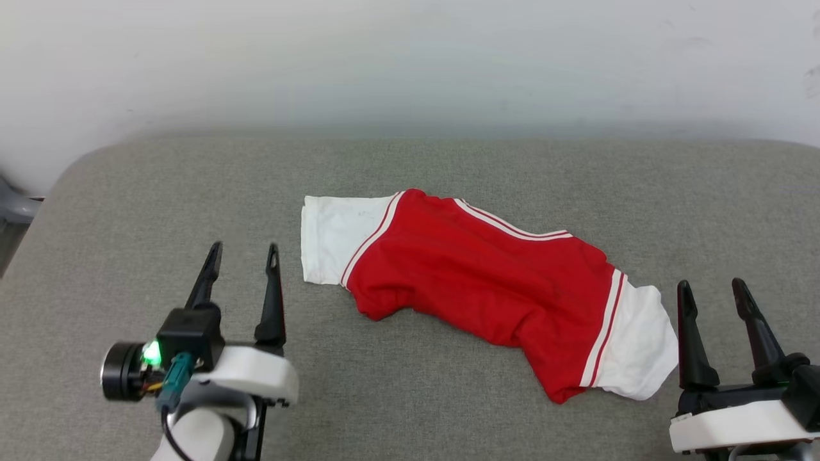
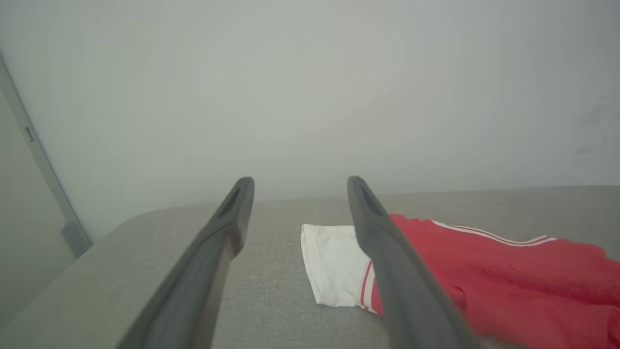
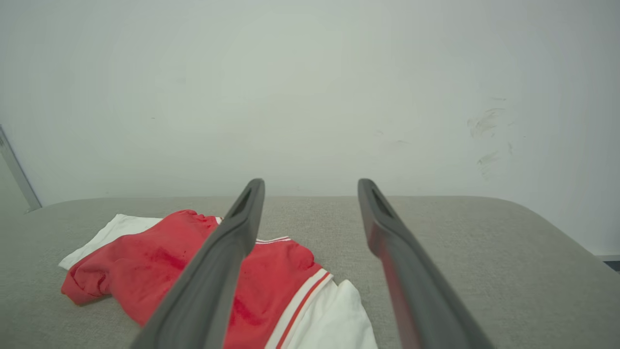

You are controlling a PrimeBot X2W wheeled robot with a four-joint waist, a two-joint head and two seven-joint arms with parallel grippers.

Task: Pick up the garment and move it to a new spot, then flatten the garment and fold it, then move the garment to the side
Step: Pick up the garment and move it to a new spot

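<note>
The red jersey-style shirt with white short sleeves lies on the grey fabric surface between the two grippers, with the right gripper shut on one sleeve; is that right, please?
Not quite: the right wrist view shows the right gripper open, nothing between its fingers. The red jersey-style shirt lies on the grey fabric surface between it and the left gripper.

One garment (image 1: 474, 282), with two white sleeves (image 1: 330, 237), is lying on one grey table (image 1: 160, 192). Two tools are standing at its near edge, left tool (image 1: 245, 248) and right tool (image 1: 711, 283), each carrying two dark fingers (image 1: 272, 304).
</note>
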